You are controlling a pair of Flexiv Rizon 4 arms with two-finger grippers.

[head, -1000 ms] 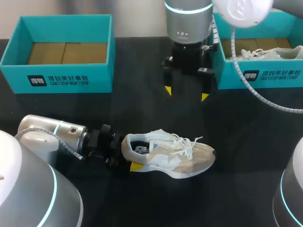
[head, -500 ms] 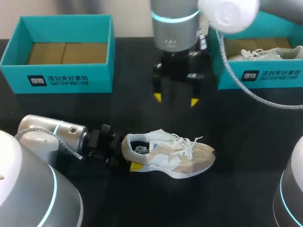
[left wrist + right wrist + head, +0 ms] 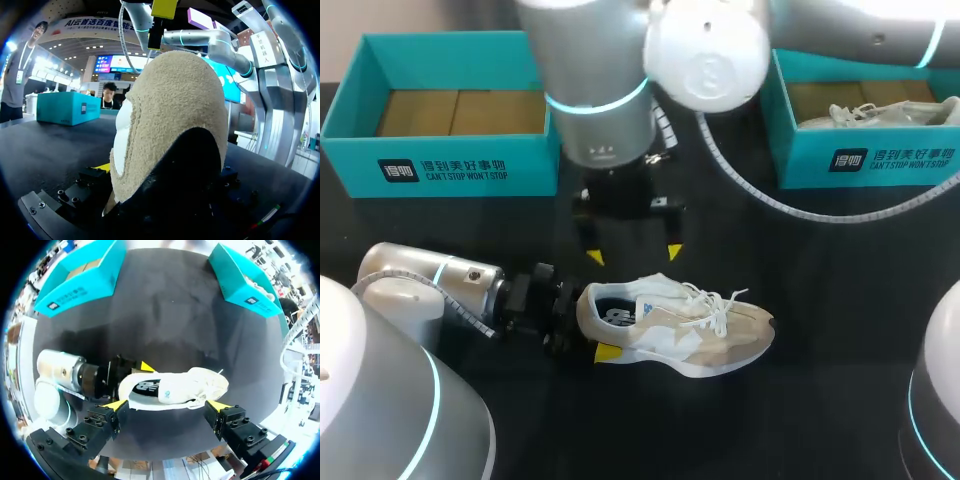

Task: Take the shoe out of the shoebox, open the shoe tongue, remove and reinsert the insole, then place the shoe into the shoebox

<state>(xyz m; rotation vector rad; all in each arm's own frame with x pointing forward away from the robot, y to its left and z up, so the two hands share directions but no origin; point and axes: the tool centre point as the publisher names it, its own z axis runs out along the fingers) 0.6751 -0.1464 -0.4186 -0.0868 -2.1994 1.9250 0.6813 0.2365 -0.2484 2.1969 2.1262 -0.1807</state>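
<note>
A beige and white shoe rests on the black table, toe to the right, laces tied. My left gripper lies level at its heel. It is open, with one finger on each side of the heel; the near yellow fingertip is against the sole. In the left wrist view the suede heel fills the space between the fingers. My right gripper hangs open just behind the shoe, pointing down. From its wrist the shoe lies ahead between its spread fingers.
A teal shoebox with a bare cardboard floor stands at the back left. Another teal box at the back right holds a second white shoe. The right arm's cable loops over the table.
My right arm has swung from the back centre to the left and toward the shoe, still open. The left gripper and the shoe have not moved.
</note>
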